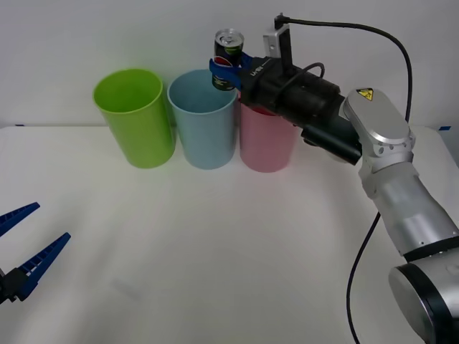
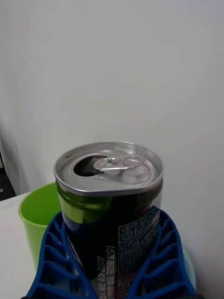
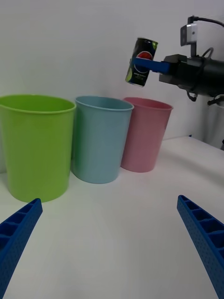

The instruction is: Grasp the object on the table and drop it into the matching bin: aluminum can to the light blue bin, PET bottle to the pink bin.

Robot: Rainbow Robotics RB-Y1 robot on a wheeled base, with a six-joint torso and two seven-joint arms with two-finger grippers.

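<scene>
Rear wall (image 1: pixel 107 36): plain white, unmarked, evenly lit, running the full width behind the work surface with no visible fixtures. Lighting: soft and diffuse, casting only faint shadows on the white surface below. One small blue mark (image 1: pixel 445 128) sits at the far right edge where the surface meets the wall, and another (image 1: pixel 19 125) at the far left.

Right pincer (image 1: pixel 228 72) raised, clamped; left pincer (image 1: pixel 25 247) low, spread.
</scene>
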